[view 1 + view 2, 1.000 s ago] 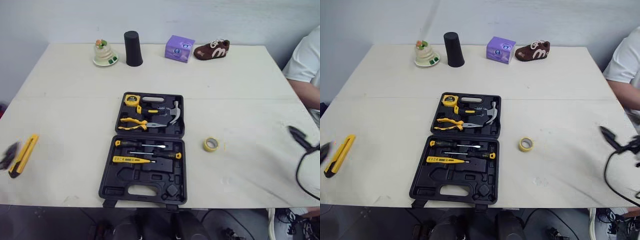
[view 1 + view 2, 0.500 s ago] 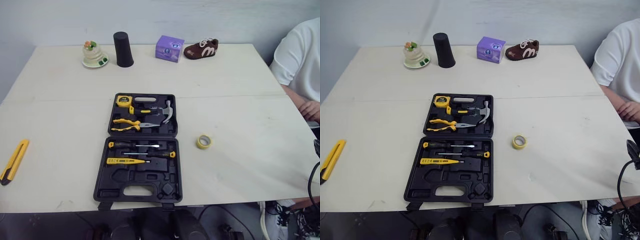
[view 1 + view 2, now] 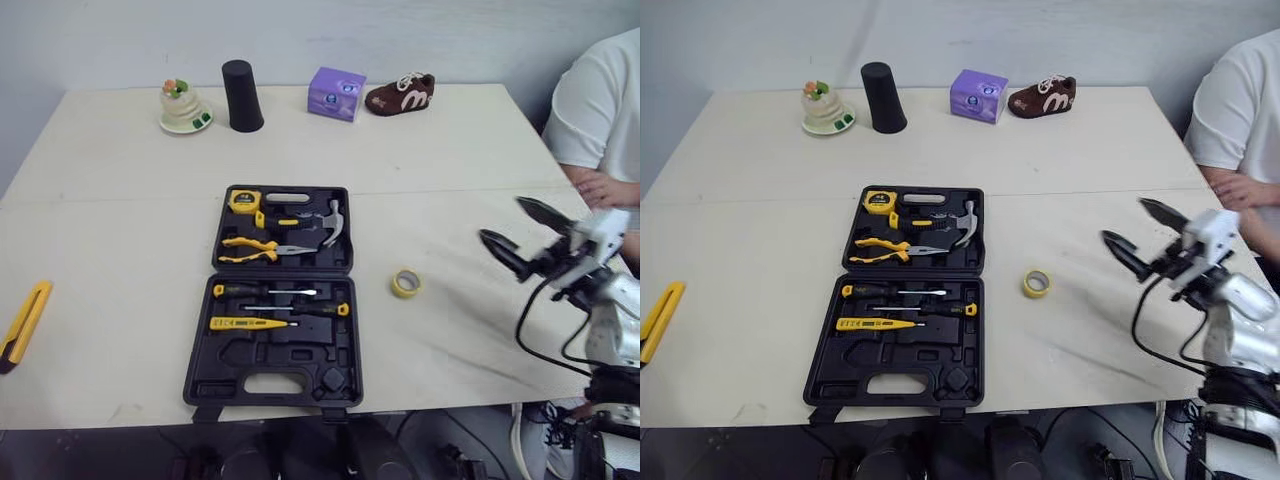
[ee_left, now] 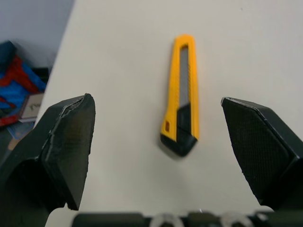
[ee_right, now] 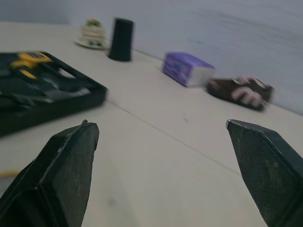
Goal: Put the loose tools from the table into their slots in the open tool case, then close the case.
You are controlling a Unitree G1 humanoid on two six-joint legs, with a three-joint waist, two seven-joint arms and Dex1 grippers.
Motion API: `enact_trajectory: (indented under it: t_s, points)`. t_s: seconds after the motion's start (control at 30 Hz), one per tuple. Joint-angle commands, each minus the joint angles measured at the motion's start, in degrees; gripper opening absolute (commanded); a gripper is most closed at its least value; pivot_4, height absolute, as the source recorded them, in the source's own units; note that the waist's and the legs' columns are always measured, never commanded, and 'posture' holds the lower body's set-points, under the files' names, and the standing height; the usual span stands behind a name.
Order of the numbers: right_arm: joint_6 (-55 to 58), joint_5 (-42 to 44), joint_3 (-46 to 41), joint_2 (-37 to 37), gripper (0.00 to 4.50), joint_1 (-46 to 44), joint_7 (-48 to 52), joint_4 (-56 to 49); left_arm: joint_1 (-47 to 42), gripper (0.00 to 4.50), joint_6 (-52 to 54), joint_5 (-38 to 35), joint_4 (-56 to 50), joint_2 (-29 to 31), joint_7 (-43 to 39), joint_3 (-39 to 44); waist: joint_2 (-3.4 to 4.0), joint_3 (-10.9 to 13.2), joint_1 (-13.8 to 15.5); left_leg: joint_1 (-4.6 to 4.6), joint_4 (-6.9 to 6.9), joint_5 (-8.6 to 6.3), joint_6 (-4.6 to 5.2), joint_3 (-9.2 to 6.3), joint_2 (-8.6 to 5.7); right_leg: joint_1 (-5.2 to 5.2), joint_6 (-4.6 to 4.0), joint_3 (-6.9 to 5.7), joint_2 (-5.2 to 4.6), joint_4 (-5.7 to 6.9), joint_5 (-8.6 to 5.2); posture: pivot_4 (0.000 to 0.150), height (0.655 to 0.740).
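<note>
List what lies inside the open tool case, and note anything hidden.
Inside the tool case: a tape measure, hammer and pliers in the far half; two screwdrivers and a yellow tester in the near half. Anything under them is covered.

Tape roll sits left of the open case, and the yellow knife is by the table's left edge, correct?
Not quite: the tape roll sits right of the open case, as the left eye view shows. The yellow knife is by the left edge of the table.
</note>
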Motion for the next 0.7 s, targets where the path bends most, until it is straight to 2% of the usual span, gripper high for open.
enact_trajectory:
  t_s: [0.03,0.27,0.53,0.7]
  points:
    - [4.4,3.7,3.6,1.4,4.50,-1.1,3.7,-10.2,1.6,4.45,3.0,0.1,-0.6,1.7,-2.1,1.0,-0.01,0.0,0.2,0.00,0.00,0.00,0.00,0.00,0.00,0.00,-0.01,-0.01,0.00,0.00,0.00,0.150,0.7400]
    - [10.1,7.9,11.0,6.2,4.50,-5.2,8.6,-23.5,-3.7,4.45,9.0,2.2,1.7,3.5,-1.0,-6.3,-0.02,0.0,0.8,-0.03,0.03,-0.02,0.04,-0.02,-0.05,-0.03,-0.02,-0.04,-0.07,0.05,0.00,0.150,0.7400]
    - [11.6,9.6,13.8,7.3,4.50,-4.2,13.1,-28.6,-13.0,4.45,10.0,6.5,7.5,5.4,2.4,-13.6,-0.17,0.0,1.7,-0.06,0.06,-0.06,0.09,-0.01,-0.08,-0.05,-0.05,-0.07,-0.12,0.02,-0.02,0.150,0.7400]
    - [11.1,8.3,14.8,8.0,4.50,-3.1,14.1,-29.7,-17.3,4.45,8.6,8.0,12.1,6.1,1.0,-17.0,-0.25,0.0,1.6,-0.07,0.09,-0.05,0.08,0.01,-0.05,-0.08,-0.05,-0.07,-0.10,0.04,-0.02,0.150,0.7400]
